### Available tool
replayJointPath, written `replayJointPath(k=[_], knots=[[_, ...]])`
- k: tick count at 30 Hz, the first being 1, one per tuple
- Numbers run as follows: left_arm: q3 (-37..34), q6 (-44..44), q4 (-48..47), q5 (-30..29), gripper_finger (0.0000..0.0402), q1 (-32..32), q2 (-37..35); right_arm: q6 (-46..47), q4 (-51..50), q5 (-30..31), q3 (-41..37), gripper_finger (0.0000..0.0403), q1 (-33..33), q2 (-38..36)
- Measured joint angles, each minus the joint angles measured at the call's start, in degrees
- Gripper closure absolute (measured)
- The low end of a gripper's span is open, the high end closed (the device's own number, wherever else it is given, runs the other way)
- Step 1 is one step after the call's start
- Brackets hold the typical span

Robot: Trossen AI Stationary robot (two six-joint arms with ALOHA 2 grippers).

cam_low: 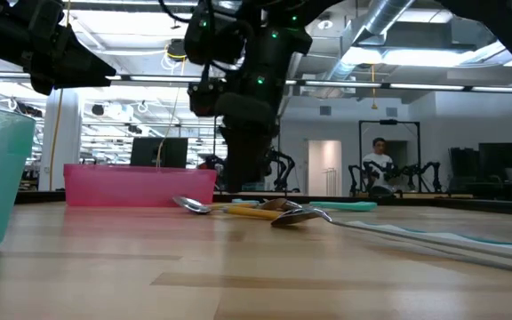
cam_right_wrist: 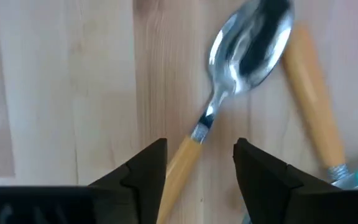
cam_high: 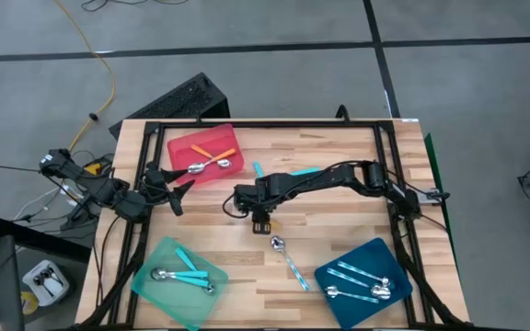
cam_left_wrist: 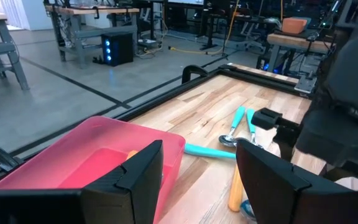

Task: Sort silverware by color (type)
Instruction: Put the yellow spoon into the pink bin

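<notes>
Leftmost, the left gripper (cam_high: 180, 188) hovers by the near corner of the red tray (cam_high: 180, 147) with its fingers (cam_left_wrist: 138, 171) spread wide and nothing between them. That tray holds two orange-handled spoons (cam_high: 212, 159), crossed, one bowl pointing left, the other to the lower right. Below it, the mint-green tray (cam_high: 155, 290) carries turquoise-handled spoons (cam_high: 187, 273) lying roughly across it.

At mid-table the right gripper (cam_high: 261, 223) hangs just above the wood, its fingers (cam_right_wrist: 145, 168) parted and gripping nothing. Straight under it, in the right wrist view, lies an orange-handled spoon (cam_right_wrist: 229, 93): shiny bowl up and away from the gripper, handle running diagonally back into the gap between the fingers, whether touching them I cannot tell. A second orange handle (cam_right_wrist: 312, 102) lies just beside it, angled the other way.

Further right, a pale blue patterned spoon (cam_high: 288, 259) rests on bare wood, bowl toward the gripper, handle slanting toward the dark-blue tray (cam_high: 343, 262). That tray holds more pale blue spoons (cam_high: 362, 280), lying diagonally.
</notes>
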Motion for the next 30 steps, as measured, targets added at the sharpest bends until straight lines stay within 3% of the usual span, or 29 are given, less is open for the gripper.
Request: replayJointPath(k=[30], knots=[[0.00,-0.17,-0.02,-0.02,0.0212,0.02,0.00,4.28,4.39,-1.57,0.08,0.0204,-0.85,1.97]])
